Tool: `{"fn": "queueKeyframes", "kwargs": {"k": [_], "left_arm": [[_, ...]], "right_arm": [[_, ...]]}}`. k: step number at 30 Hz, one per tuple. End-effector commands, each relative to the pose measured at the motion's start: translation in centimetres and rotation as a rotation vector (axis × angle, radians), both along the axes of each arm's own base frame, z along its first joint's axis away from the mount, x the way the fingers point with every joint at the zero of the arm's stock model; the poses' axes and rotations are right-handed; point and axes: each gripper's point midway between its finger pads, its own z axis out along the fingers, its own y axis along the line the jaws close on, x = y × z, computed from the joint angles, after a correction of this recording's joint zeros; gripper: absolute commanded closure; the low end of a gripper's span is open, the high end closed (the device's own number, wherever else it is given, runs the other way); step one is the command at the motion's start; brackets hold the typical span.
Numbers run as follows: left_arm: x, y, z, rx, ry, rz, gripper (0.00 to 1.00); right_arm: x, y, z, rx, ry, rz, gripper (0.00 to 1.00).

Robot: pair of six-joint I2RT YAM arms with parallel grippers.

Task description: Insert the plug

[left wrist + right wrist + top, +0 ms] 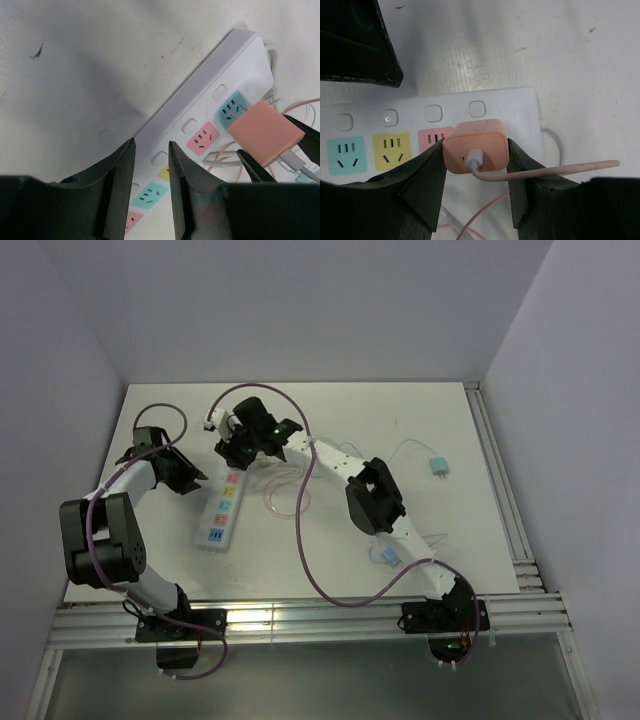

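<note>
A white power strip with coloured sockets lies left of the table's centre. My right gripper is shut on the salmon-pink plug, one finger on each side, with its pink cable trailing right. The plug sits slightly tilted over the teal end socket of the strip; its prongs are visible. My left gripper hovers at the strip's left edge, jaws apart, with only the strip's surface visible between them. From above, the right gripper covers the strip's far end and the left gripper is beside it.
A teal plug on a thin white cable lies at the right. A small blue connector sits near the right arm. Loose pink cable curls beside the strip. Purple arm cables loop over the table. Metal rails edge the right side.
</note>
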Motion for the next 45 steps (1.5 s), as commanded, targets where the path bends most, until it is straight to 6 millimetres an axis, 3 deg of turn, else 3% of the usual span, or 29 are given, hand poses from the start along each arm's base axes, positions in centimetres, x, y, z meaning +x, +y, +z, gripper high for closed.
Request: {"fn": "queueKeyframes", "kwargs": {"k": [1,17,25,32,35,36,37,39,40,41,45], "left_arm": [[0.5,-0.1,0.4,-0.005,-0.034,-0.022,0.62],[0.6,-0.4,0.6,-0.021,-0.045,-0.029,0.62],[1.0,-0.4,1.1,-0.024,-0.049,-0.028,0.62],[2.5,0.1,1.4,-0.019,-0.039,0.003,0.62],[3.3,0.3,0.5,-0.002,-0.005,0.005,0.62],[3.6,0.4,0.5,0.001,-0.003,0.005,0.62],[3.9,0.5,0.7,0.007,-0.007,0.000,0.62],[4.0,0.6,0.2,0.014,0.008,-0.003,0.63],[4.1,0.5,0.2,0.012,0.006,-0.011,0.63],[4.1,0.3,0.0,0.007,0.011,-0.019,0.63],[4.8,-0.7,-0.1,0.018,0.020,-0.077,0.63]], "right_arm": [[0.6,0.4,0.8,0.030,-0.005,-0.002,1.00],[0.9,0.3,0.2,-0.006,-0.005,-0.038,1.00],[0.2,-0.6,-1.1,-0.054,0.031,-0.042,1.00],[-0.6,-0.7,-0.9,-0.043,0.048,-0.023,1.00],[-1.3,-0.6,-0.9,-0.021,0.086,-0.019,1.00],[-1.5,-0.6,0.2,0.002,0.091,-0.023,1.00],[-2.1,-1.2,-1.1,-0.014,0.118,-0.028,1.00],[-2.3,-1.1,0.6,0.035,0.106,-0.037,1.00],[-2.7,-1.7,-0.3,0.020,0.124,-0.042,1.00],[-2.9,-1.6,0.9,0.045,0.115,-0.040,1.00],[-3.9,-2.3,1.8,0.054,0.140,-0.049,1.00]]}}
